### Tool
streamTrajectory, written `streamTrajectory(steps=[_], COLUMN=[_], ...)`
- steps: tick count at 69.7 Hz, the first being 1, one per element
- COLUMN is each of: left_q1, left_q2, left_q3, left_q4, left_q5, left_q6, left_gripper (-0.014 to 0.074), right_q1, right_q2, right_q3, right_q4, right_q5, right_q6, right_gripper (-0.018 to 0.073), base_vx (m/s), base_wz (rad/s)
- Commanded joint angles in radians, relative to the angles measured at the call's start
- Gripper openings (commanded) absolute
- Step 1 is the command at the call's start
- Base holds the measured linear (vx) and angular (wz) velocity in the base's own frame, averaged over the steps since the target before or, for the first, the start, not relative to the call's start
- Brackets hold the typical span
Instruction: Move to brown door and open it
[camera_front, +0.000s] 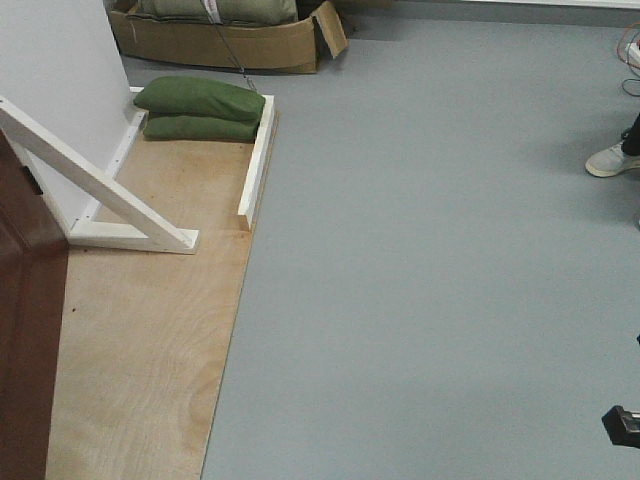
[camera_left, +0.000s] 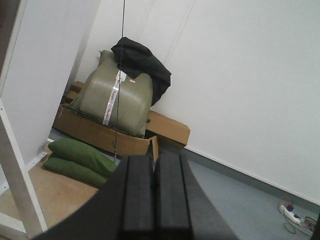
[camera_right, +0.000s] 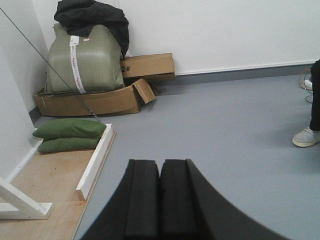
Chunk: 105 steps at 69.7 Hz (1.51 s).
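One brown door (camera_front: 25, 330) shows only as a dark edge just left of the white diagonal brace (camera_front: 95, 180). Two green sandbags (camera_front: 200, 100) lie stacked behind this brace, and one grey shoe (camera_front: 610, 160) is far to its right. The left gripper (camera_left: 154, 195) and the right gripper (camera_right: 160, 200) both have jaws pressed together, holding and touching nothing.

Only a slice of the brown door (camera_front: 25, 320), glossy reddish-brown with raised moulding, shows at lower left.
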Motion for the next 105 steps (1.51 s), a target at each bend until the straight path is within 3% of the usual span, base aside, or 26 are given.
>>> streamTrajectory(steps=[1,70,82,100,101,102,105], left_q1=[-0.005,-0.002,0.004,0.141,0.156,0.279,0.318], left_q2=[-0.017,-0.018,0.077,0.401,0.414,0.528,0.554], left_q3=[0.016,0.016,-0.014,-0.334,-0.357,-0.632,-0.692], left_q4=[0.001,0.001,0.002,0.002,0.002,0.010,0.012], left_q5=[-0.091,-0.091,-0.087,-0.076,-0.073,-0.055,-0.047], left_q6=[-0.008,-0.005,-0.005,-0.006,-0.006,-0.005,-0.005], left_gripper=[0.0011,0.0011,0.0011,0.0011,0.0011,0.0011,0.0011], right_q1=[0.000,0.000,0.000,0.000,0.000,0.000,0.000], right_q2=[-0.009,-0.009,-0.009,-0.009,-0.009,-0.009,-0.009], right_q3=[0.002,0.002,0.002,0.002,0.002,0.002,0.002], right_q4=[-0.005,-0.005,-0.006,-0.006,-0.006,-0.006,-0.006], right_q5=[-0.079,-0.079,-0.079,-0.079,-0.079,-0.079,-0.079], right_q6=[-0.009,-0.009,-0.009,-0.009,-0.009,-0.009,-0.009], right_gripper=[0.0000,0.0000,0.0000,0.0000,0.0000,0.0000,0.0000], base_vx=[0.14,0.03,0.00,0.00,0.00,0.00,0.00], base_wz=[-0.03,0.00,0.00,0.00,0.00,0.00,0.00])
